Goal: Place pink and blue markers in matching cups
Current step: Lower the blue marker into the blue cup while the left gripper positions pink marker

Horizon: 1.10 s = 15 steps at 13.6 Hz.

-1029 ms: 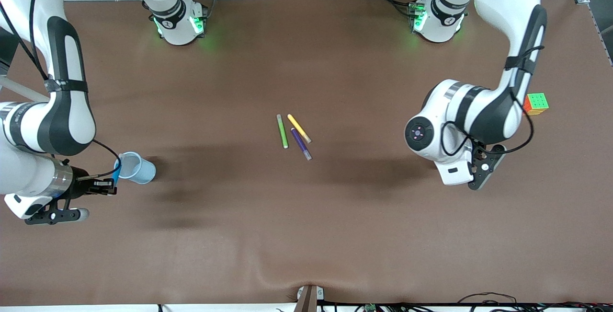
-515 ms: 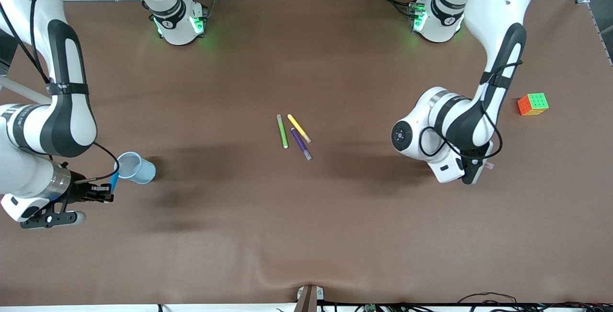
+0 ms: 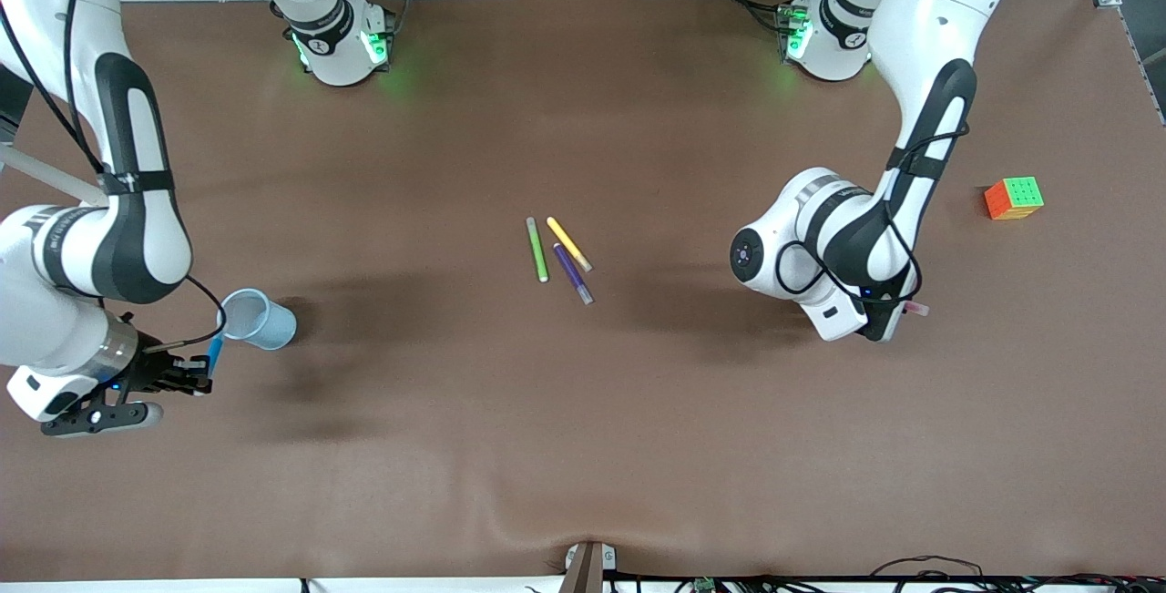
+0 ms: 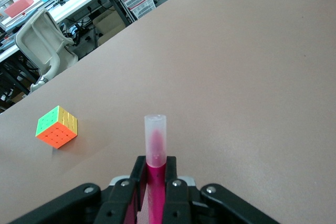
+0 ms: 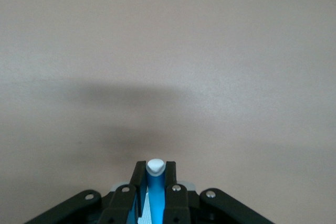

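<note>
My right gripper (image 3: pixel 202 365) is shut on the blue marker (image 3: pixel 215 352), just beside the upright light blue cup (image 3: pixel 260 319) at the right arm's end of the table. In the right wrist view the blue marker (image 5: pixel 155 184) stands between the shut fingers of the right gripper (image 5: pixel 156 170), its pale tip showing. My left gripper (image 3: pixel 897 313) is shut on the pink marker (image 3: pixel 916 309) over bare table at the left arm's end. In the left wrist view the pink marker (image 4: pixel 156 148) sticks out of the left gripper (image 4: pixel 156 165). The pink cup is out of view.
A green pen (image 3: pixel 537 250), a yellow pen (image 3: pixel 568 243) and a purple pen (image 3: pixel 573 273) lie together mid-table. A colourful cube (image 3: pixel 1013 198) sits at the left arm's end, farther from the front camera than my left gripper; it also shows in the left wrist view (image 4: pixel 56 127).
The left arm has swung toward the table's middle, turning its gripper and uncovering the cube. The right gripper has drawn the blue marker slightly away from the cup's rim.
</note>
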Each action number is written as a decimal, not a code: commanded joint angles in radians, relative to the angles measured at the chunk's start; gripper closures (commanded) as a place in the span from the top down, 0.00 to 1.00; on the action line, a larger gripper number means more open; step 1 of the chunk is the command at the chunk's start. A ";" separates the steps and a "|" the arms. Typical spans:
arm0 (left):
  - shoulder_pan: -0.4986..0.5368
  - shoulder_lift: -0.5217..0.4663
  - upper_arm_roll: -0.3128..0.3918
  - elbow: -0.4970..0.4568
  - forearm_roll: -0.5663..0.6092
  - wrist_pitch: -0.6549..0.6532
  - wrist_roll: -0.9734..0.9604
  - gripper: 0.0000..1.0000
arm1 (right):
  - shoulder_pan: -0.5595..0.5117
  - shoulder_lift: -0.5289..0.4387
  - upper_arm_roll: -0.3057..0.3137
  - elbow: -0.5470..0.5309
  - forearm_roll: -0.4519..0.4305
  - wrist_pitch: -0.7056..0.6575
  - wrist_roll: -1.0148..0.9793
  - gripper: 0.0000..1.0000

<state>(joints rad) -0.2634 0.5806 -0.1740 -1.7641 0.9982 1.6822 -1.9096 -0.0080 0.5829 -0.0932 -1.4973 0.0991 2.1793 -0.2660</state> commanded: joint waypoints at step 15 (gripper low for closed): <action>-0.008 -0.022 -0.004 -0.023 0.023 -0.015 -0.012 0.37 | -0.007 -0.163 0.015 -0.331 -0.002 0.197 -0.015 0.00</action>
<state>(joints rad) -0.2721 0.5784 -0.1742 -1.7753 0.9997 1.6811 -1.9213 -0.0079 0.4765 -0.0888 -1.7450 0.0991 2.3349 -0.2676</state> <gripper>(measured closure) 0.709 0.824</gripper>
